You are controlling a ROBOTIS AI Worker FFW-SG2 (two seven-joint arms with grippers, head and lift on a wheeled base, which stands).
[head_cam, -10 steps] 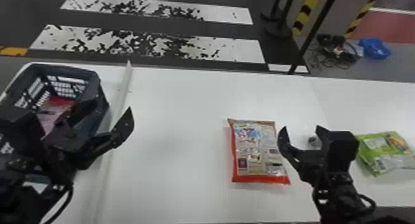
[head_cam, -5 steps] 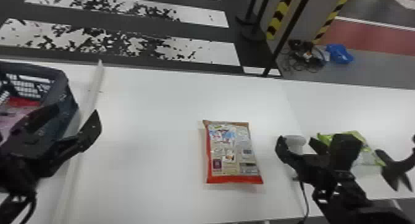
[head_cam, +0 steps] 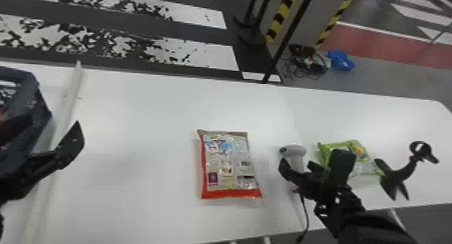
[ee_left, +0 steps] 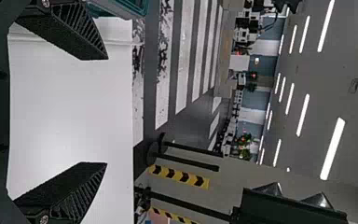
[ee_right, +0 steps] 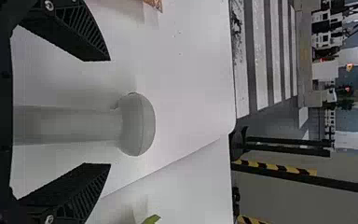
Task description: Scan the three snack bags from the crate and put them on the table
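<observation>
In the head view my left gripper (head_cam: 52, 125) is beside the dark crate (head_cam: 28, 102), which holds something red; open too in the left wrist view (ee_left: 106, 111), nothing between its fingers. My right gripper (head_cam: 298, 165) is at the grey scanner (head_cam: 293, 150). From the right wrist, my right gripper (ee_right: 109, 112) stands open, the scanner's handle (ee_right: 74, 125) between its two fingers without visible contact. A red-edged snack bag (head_cam: 227, 166) lies face up mid-table; a green snack bag (head_cam: 349, 156) lies to the right, partly behind the right gripper.
A white rail (head_cam: 69, 102) runs across the white table (head_cam: 141, 125) beside the crate. To the right of the right gripper is a black stand-like piece with a ring (head_cam: 397, 176). The scanner's cable (head_cam: 305, 209) runs down over the table's front edge.
The head view has swung to the right. My right gripper has moved right, away from the red-edged bag and to the scanner's handle. The left gripper shows little movement beside the crate.
</observation>
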